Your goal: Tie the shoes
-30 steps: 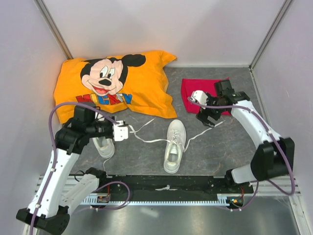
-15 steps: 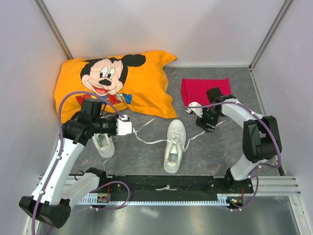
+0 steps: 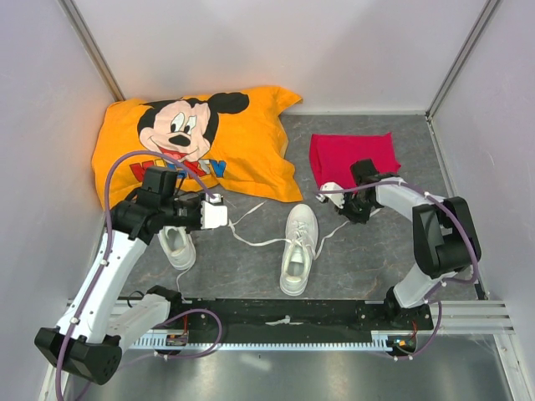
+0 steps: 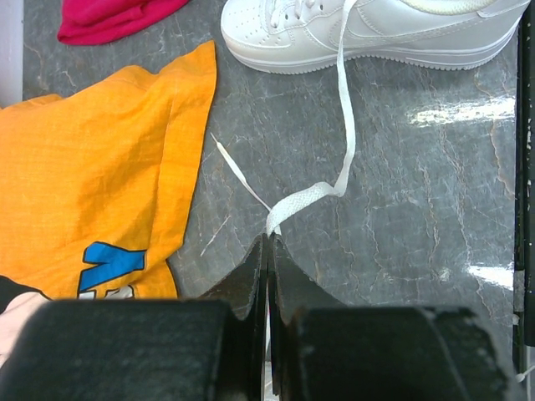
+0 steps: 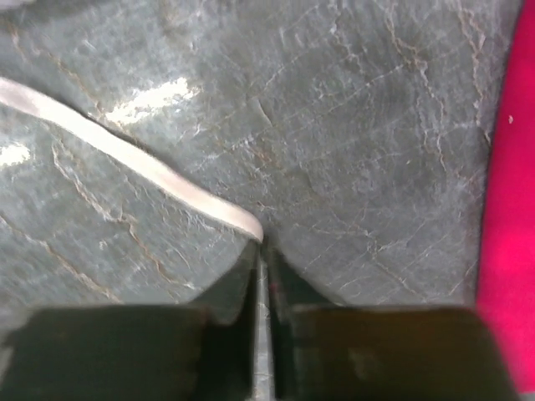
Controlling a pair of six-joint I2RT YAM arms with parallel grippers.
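One white shoe [image 3: 298,249] lies toe-up in the middle of the grey floor; it fills the top of the left wrist view [image 4: 368,29]. The other shoe [image 3: 177,247] lies partly under my left arm. My left gripper [image 3: 226,218] is shut on the middle shoe's left lace [image 4: 343,125], its tips [image 4: 268,240] pinching the lace well above the floor. My right gripper [image 3: 354,212] is down at the floor to the shoe's right, shut partway along the right lace [image 5: 125,146], which runs into its closed jaws [image 5: 262,248].
An orange Mickey Mouse pillow [image 3: 196,144] lies at the back left, its corner close to my left gripper [image 4: 92,167]. A red cloth [image 3: 351,154] lies just behind my right gripper [image 5: 508,167]. Grey walls enclose the floor; a black rail [image 3: 276,313] runs along the near edge.
My right arm came down and left from over the red cloth to the floor, and its gripper went from open to shut on the right lace. My left gripper came down slightly, still holding its lace.
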